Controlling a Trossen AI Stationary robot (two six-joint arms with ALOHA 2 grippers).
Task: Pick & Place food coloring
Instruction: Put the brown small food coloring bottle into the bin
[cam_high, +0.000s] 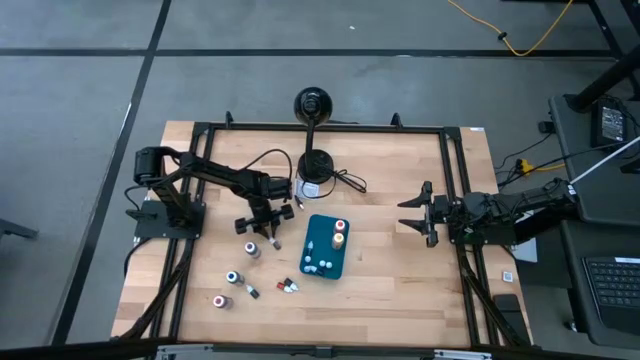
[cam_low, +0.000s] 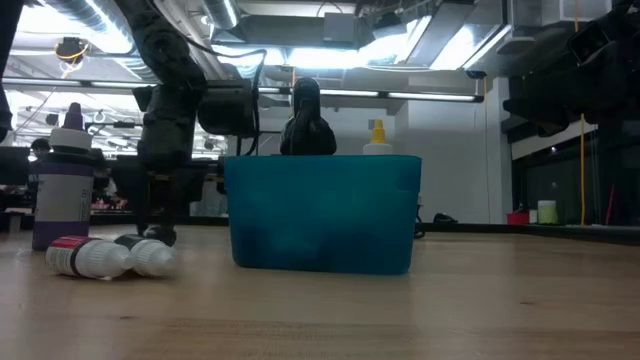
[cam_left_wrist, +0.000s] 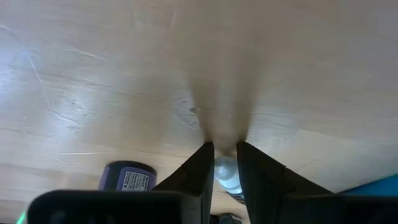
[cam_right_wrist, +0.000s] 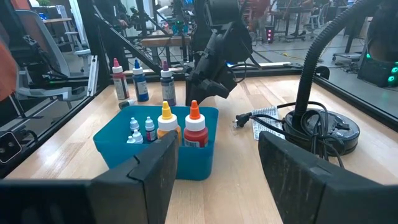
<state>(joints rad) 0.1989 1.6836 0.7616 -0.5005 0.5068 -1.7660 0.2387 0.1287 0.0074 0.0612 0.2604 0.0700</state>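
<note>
Starting at the left side of the worktop (cam_high: 200, 300): a few loose food coloring bottles (cam_high: 232, 277) are scattered toward the near-left corner, one with a red cap (cam_high: 220, 300) closest to the near edge, some upright and a couple lying on their sides. They look tiny and very light, smooth plastic, so my guess is they'll tip or skid if a finger nudges them off-center. I'd grab them around the body just under the cap, squarely, not by the tapered tip.

Moving toward the middle, the left gripper (cam_high: 270, 238) is down at the worktop just left of the teal tray (cam_high: 322, 270). In the left wrist view its fingers (cam_left_wrist: 198, 171) are nearly together around a small clear bottle (cam_left_wrist: 226, 171), not yet closed on it. So it's about to close on one bottle, which looks like it's sitting on the wood, not lifted. A dark purple-labelled bottle (cam_left_wrist: 127, 177) lies just beside it, untouched.

The tray itself sits near the worktop's center and already has several bottles in it, including a red-capped one (cam_high: 341, 225) and a yellow-capped one (cam_high: 338, 239).

Over at the right edge, the right gripper (cam_high: 418, 213) hangs above the wood with fingers spread wide, holding nothing, just waiting.
</note>
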